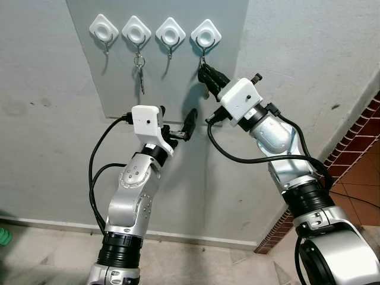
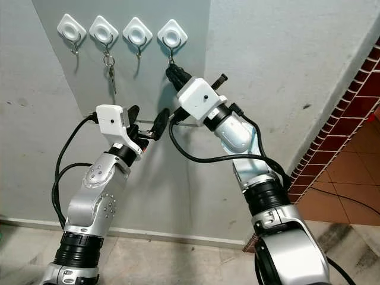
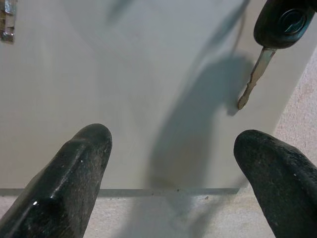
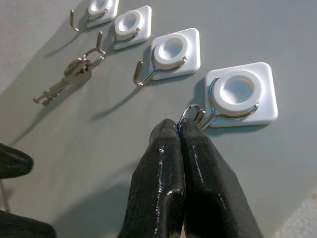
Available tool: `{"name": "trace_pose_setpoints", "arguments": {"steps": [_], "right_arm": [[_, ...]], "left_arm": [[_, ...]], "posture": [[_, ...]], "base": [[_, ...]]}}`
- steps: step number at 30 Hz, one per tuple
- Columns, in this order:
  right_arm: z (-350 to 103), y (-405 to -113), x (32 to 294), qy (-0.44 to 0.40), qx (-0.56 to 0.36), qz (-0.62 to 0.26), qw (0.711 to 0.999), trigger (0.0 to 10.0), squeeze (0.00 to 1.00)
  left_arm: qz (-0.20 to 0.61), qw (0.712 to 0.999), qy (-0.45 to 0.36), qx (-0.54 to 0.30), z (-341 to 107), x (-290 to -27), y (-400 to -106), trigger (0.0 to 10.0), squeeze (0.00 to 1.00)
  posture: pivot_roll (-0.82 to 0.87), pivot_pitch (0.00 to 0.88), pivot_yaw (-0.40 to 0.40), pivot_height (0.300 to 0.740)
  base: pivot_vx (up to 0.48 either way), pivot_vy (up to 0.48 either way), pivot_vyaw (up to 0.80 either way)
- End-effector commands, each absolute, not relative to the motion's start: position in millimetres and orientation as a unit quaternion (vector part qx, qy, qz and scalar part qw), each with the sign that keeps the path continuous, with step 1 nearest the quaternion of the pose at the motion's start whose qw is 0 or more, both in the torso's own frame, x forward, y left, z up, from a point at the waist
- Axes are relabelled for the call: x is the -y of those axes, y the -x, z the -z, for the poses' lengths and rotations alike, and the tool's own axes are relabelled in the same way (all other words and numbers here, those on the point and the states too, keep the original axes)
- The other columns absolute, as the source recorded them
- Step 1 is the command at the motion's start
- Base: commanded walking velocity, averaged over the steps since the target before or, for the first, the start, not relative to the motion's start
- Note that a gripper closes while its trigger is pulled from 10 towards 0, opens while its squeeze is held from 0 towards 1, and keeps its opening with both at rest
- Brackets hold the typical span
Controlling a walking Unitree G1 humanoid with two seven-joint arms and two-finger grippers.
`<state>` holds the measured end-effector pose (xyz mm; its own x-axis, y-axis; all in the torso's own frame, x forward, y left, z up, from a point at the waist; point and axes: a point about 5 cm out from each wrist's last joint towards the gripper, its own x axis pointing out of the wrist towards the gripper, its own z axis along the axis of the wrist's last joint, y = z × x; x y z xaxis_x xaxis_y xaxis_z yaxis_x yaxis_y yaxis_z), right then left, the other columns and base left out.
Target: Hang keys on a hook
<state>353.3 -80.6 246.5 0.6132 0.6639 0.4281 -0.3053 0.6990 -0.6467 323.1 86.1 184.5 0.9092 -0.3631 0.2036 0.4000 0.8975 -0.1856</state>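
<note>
The right tool [image 4: 179,130] is up at the rightmost hook [image 4: 218,115], fingers pinched together on a key ring [image 4: 189,112] that touches the hook's wire. A black-headed key [image 3: 277,34] dangles below it. The left tool [image 1: 181,127] hovers lower by the grey board [image 1: 172,83], fingers spread wide. Another key bunch [image 1: 140,71] hangs on the second hook [image 1: 137,43].

Key ring [image 4: 189,113] (apparently) at rightmost hook [image 4: 218,115]
</note>
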Motion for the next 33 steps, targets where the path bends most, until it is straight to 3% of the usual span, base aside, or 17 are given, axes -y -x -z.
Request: {"name": "trace_pose_setpoints", "arguments": {"steps": [1,4,12,13,14,27,33], "right_arm": [[-252,-354,78,0.278,0.347,-0.287,0.849,10.0,0.00],[-249,-353,76,0.312,0.351,-0.290,0.834,10.0,0.00],[-240,-353,73,0.323,0.343,-0.299,0.830,10.0,0.00],[-238,-353,73,0.315,0.339,-0.303,0.833,10.0,0.82],[-238,-353,73,0.311,0.338,-0.305,0.834,10.0,1.00],[-234,-354,74,0.338,0.341,-0.304,0.823,10.0,1.00],[-232,-354,79,0.316,0.340,-0.291,0.836,10.0,1.00]], "left_arm": [[0.195,0.970,0.114,0.093,-191,-87,-322,10.0,0.00],[0.195,0.969,0.117,0.094,-191,-87,-322,10.0,0.00],[0.195,0.969,0.119,0.093,-191,-87,-322,10.0,0.00],[0.195,0.969,0.119,0.093,-191,-87,-322,10.0,0.00],[0.195,0.969,0.120,0.093,-191,-87,-322,10.0,0.00],[0.194,0.969,0.123,0.093,-191,-87,-322,10.0,0.00],[0.193,0.969,0.123,0.091,-190,-87,-322,10.0,0.00]], "posture": [[0.02,0.008,-0.019,0.740],[0.02,0.008,-0.019,0.740],[0.02,0.006,-0.020,0.740],[0.02,0.007,-0.020,0.740],[0.02,0.006,-0.020,0.740],[0.02,0.008,-0.021,0.740],[0.02,0.009,-0.020,0.740]], "base": [[0.000,0.000,0.00],[0.000,0.000,0.00],[0.000,0.000,0.00],[0.000,0.000,0.00],[0.000,0.000,0.00],[0.000,0.000,0.00],[0.000,0.000,0.00]]}}
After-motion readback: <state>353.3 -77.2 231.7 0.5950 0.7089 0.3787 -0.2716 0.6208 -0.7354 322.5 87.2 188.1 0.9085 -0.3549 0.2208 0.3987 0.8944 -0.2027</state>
